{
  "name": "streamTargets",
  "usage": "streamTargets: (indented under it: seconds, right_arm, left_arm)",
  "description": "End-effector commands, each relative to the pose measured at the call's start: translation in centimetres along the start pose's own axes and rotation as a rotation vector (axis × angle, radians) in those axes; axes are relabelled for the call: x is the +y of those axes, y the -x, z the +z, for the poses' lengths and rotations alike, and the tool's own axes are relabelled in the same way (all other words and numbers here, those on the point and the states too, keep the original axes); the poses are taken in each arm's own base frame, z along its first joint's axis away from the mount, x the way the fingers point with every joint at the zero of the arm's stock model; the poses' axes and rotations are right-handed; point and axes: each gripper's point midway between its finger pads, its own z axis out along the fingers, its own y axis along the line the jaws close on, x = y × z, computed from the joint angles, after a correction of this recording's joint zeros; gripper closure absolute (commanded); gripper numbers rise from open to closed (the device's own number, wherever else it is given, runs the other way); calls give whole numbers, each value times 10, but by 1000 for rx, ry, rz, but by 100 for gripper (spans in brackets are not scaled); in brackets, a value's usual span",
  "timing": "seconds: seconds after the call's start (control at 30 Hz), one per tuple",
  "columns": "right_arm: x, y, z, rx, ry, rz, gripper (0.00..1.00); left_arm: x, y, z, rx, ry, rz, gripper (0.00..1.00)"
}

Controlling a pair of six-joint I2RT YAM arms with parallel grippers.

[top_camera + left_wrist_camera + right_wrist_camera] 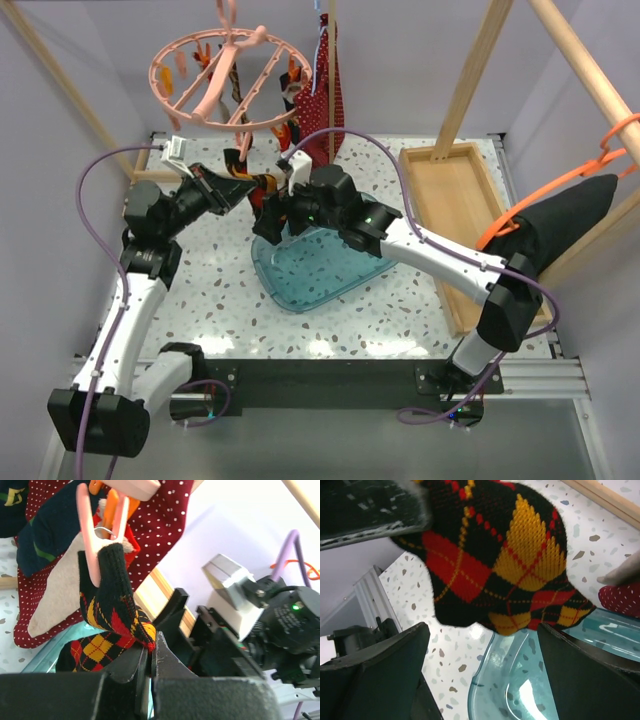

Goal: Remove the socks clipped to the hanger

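Under the pink ring hanger [213, 92], an argyle sock [112, 605] hangs by its cuff from a pink clip [86, 535], just in front of the red dotted garment [165, 520]. The left gripper [151, 650] has its jaws closed to a sliver, pinching the sock's lower fold. The right gripper [482, 630] has its jaws spread wide and holds nothing; the sock's toe hangs just above them, over the teal bin [520, 680].

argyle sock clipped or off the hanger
Clipped: a pink clip pinches the cuff of the argyle sock; the left gripper is shut on it.
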Motion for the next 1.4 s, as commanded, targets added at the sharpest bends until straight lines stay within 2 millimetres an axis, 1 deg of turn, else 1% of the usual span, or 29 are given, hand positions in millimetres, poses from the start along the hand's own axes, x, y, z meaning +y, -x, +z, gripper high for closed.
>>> streamTargets:
  seconds: [0.0, 0.1, 0.13, 0.17, 0.23, 0.27, 0.3, 0.37, 0.43, 0.47, 0.5, 0.53, 0.57, 0.6, 0.63, 0.67, 0.7, 0.73, 0.8, 0.83, 0.87, 0.9, 0.97, 1.07, 1.1, 1.17, 1.2, 1.27, 1.37]
  right_arm:
    - [10, 33, 6, -121, 18, -33, 8]
    - [14, 36, 8, -129, 22, -35, 10]
    - [7, 38, 10, -140, -8, -29, 14]
    - [6, 37, 13, -139, -17, -21, 16]
    - [3, 38, 15, -143, -29, -13, 28]
    - [3, 37, 16, -142, -28, 0, 32]
    - [4, 37, 16, -146, -26, 8, 48]
    - [9, 39, 15, -149, -7, 16, 64]
    - [11, 36, 13, -131, -2, 20, 94]
    - [11, 36, 12, -127, -3, 20, 100]
    - [10, 35, 11, -124, -7, 23, 100]
    - [13, 37, 8, -125, 1, 22, 100]
    - [12, 35, 6, -115, -1, 26, 100]
    - [14, 33, 5, -108, 4, 32, 100]
    - [17, 33, 1, -105, 12, 36, 100]
    - [18, 32, -1, -101, 14, 39, 100]
    - [18, 30, -3, -94, 12, 46, 100]
    - [19, 27, -4, -81, 10, 50, 100]
    - [18, 24, -7, -71, 8, 48, 100]
    - [18, 21, -8, -66, 6, 50, 100]
    - [20, 22, -11, -71, 10, 50, 100]
    - [18, 19, -12, -64, 8, 52, 100]
    - [19, 19, -15, -69, 7, 51, 100]
    - [16, 17, -20, -72, -5, 41, 100]
    - [14, 18, -21, -75, -17, 37, 100]
    - [13, 15, -23, -59, -23, 35, 100]
    - [15, 16, -24, -59, -14, 30, 100]
    - [16, 16, -26, -57, -14, 29, 100]
    - [15, 17, -29, -59, -19, 31, 100]
  left_arm:
    - [-22, 6, -8, -9, -50, 27, 100]
    - [-19, 1, -9, -5, -41, 9, 100]
    - [-19, -1, -9, 5, -51, 0, 100]
    - [-19, -3, -8, 12, -51, -4, 100]
    - [-18, -5, -9, 20, -47, -9, 100]
    - [-19, -5, -9, 18, -47, -5, 100]
    - [-19, -5, -10, 17, -46, 0, 100]
    - [-18, -4, -11, 11, -34, 8, 100]
    - [-16, -4, -11, 8, -26, 16, 99]
    - [-14, -4, -10, 8, -22, 22, 98]
    - [-13, -4, -10, 8, -18, 25, 94]
    - [-9, -6, -10, 12, -5, 22, 91]
    - [-6, -5, -10, 7, 9, 36, 84]
    - [-5, -5, -10, 7, 19, 42, 64]
    - [0, -7, -11, 13, 42, 41, 55]
    - [2, -3, -12, -4, 60, 70, 46]
    - [3, -1, -13, -11, 72, 82, 35]
    - [6, 3, -14, -29, 97, 111, 31]
    - [6, 7, -19, -40, 127, 130, 26]
    - [9, 8, -19, -40, 146, 134, 25]
    - [7, 19, -21, -71, 170, 160, 24]
    - [7, 22, -22, -80, 182, 167, 23]
    - [5, 35, -21, -112, 198, 195, 22]
    - [5, 48, -19, -139, 219, 228, 22]
    - [8, 49, -18, -138, 232, 229, 22]
    - [21, 49, -17, -127, 285, 238, 20]
    - [25, 46, -16, -118, 295, 237, 17]
    - [33, 41, -15, -100, 314, 231, 14]
    - [35, 39, -15, -103, 310, 233, 6]
